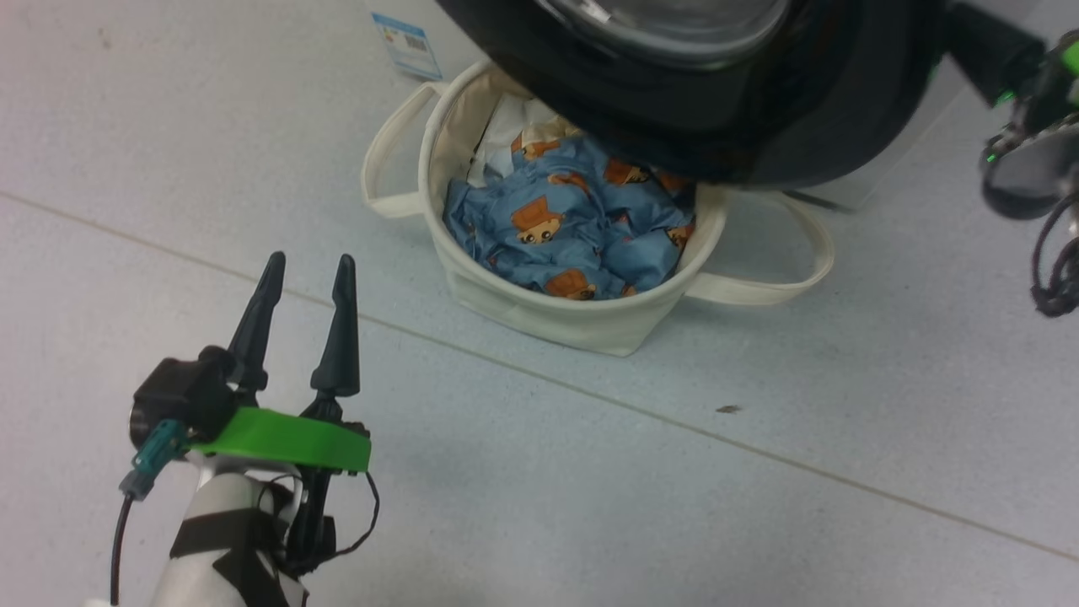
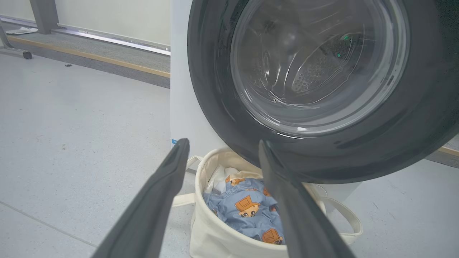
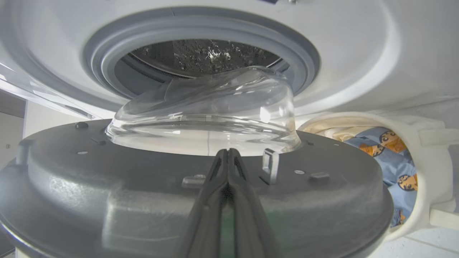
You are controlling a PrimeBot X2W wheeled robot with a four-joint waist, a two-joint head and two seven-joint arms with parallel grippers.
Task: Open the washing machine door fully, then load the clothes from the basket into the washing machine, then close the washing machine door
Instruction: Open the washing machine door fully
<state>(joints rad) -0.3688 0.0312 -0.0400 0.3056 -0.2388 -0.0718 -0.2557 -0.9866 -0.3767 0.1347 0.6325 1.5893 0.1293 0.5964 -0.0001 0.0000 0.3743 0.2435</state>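
Observation:
The washing machine door (image 1: 716, 126) stands swung out from the washing machine (image 2: 183, 107), and its black rim overhangs the back of the basket (image 1: 548, 312). The cream basket sits on the floor with the blue bear-print clothes (image 1: 573, 228) inside. My left gripper (image 1: 308, 274) hovers open and empty at the lower left, short of the basket. In the left wrist view its fingers (image 2: 165, 193) frame the basket (image 2: 215, 233) and the clothes (image 2: 247, 208). My right gripper (image 3: 226, 152) is shut, its tips against the door's grey inner side (image 3: 107, 186) beside the latch hook (image 3: 270, 165). Behind the glass bowl (image 3: 208, 114) the gasket (image 3: 107, 61) and the drum (image 3: 200, 53) show.
A blue label (image 1: 407, 44) marks the machine's lower corner. A floor seam (image 1: 590, 392) runs across in front of the basket. One long basket handle (image 1: 775, 287) sticks out to the right. A wall rail (image 2: 107, 37) and a caster leg (image 2: 25, 53) lie far left.

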